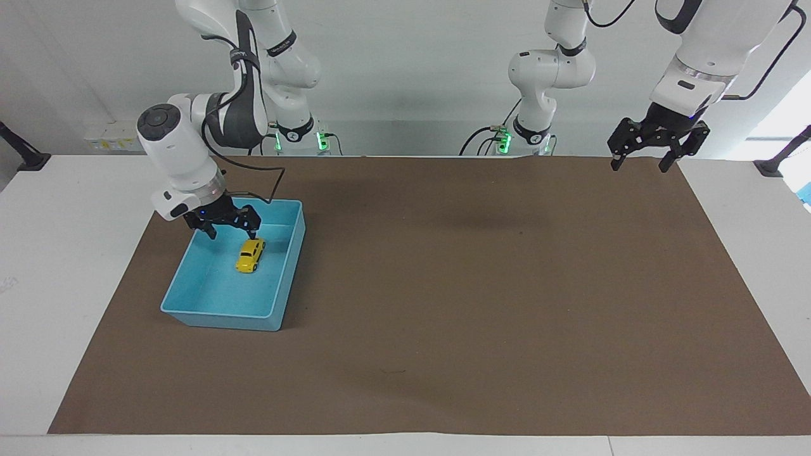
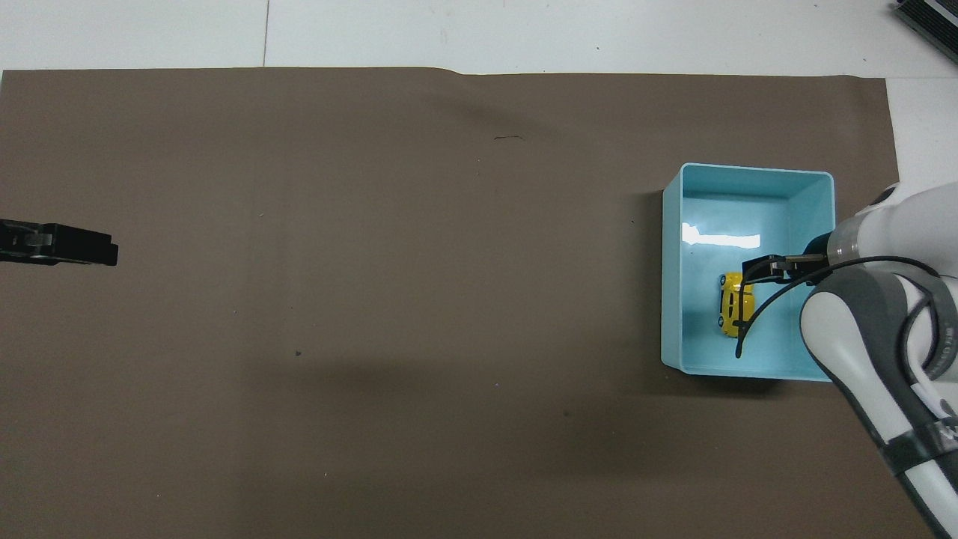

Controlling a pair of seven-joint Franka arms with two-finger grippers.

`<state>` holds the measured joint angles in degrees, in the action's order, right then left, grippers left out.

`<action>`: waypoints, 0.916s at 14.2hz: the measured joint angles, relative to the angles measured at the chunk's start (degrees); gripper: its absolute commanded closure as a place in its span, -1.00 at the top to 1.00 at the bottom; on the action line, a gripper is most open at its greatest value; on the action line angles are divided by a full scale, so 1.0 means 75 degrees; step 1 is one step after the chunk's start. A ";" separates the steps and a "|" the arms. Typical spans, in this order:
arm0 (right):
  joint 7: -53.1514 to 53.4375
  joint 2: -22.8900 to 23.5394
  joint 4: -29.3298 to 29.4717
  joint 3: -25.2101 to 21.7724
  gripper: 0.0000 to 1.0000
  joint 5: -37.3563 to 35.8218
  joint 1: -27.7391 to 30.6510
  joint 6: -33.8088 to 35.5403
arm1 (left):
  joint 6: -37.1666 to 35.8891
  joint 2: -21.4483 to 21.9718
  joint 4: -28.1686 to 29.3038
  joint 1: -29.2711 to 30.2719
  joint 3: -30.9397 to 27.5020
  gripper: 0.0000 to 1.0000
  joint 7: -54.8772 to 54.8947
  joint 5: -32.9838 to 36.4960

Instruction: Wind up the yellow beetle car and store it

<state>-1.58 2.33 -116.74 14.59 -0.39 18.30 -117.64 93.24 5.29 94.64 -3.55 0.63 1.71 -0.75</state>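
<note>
The right arm bends down from its base at the right arm's end of the surface (image 1: 76,266). Its white wrist tips to one side, and a black cable loops from it. The right gripper (image 1: 223,227) hangs over the light blue bin (image 1: 218,315), above the middle of the bin. Its two black fingers are spread wide, and they hold nothing. In the facing view the gripper sits at about 11 o'clock from the car, up in the air and not touching it.

The left arm waits. The left gripper (image 1: 656,152) hangs high over the edge of the brown mat (image 1: 481,304) at the left arm's end of the surface. Its fingers are spread apart too, and they hold nothing. In the overhead view only its dark tip (image 2: 63,245) pokes in at 9 o'clock.

The yellow beetle car (image 1: 249,255) sits inside the bin, on the bin's floor. It stands on its wheels. It is tiny next to the bin. It is bright yellow with a round body and dark windows. In the overhead view the car (image 2: 730,305) lies near the middle of the bin, with its long side running from 12 to 6 o'clock. The black cable crosses in front of part of it there.

The bin is a plain box with no lid. It rests on the brown mat.
</note>
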 measured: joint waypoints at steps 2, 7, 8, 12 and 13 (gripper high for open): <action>0.0051 -0.0008 0.0469 -0.0003 1.00 0.0000 0.0001 0.0615 | 0.0000 0.0000 0.0000 0.0000 0.0000 1.00 0.0000 0.0000; 0.0205 -0.0027 0.1423 -0.0009 1.00 -0.0014 0.0003 0.1704 | 0.0000 0.0000 0.0000 0.0000 0.0000 1.00 0.0000 0.0000; 0.0210 -0.0028 0.1551 -0.0014 1.00 -0.0020 0.0003 0.1890 | 0.0000 0.0000 0.0000 0.0000 0.0000 1.00 0.0000 0.0000; 0.0229 -0.0112 0.1849 -0.0028 1.00 -0.0052 0.0006 0.2355 | 0.0000 0.0000 0.0000 0.0000 0.0000 1.00 0.0000 0.0000; 0.0230 -0.0174 0.1878 -0.0018 1.00 -0.0053 0.0005 0.2478 | -0.0001 0.0000 0.0000 0.0000 0.0000 1.00 0.0000 0.0000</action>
<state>0.15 1.03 -102.65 14.46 -0.79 18.33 -99.06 93.24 5.29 94.64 -3.55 0.63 1.71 -0.75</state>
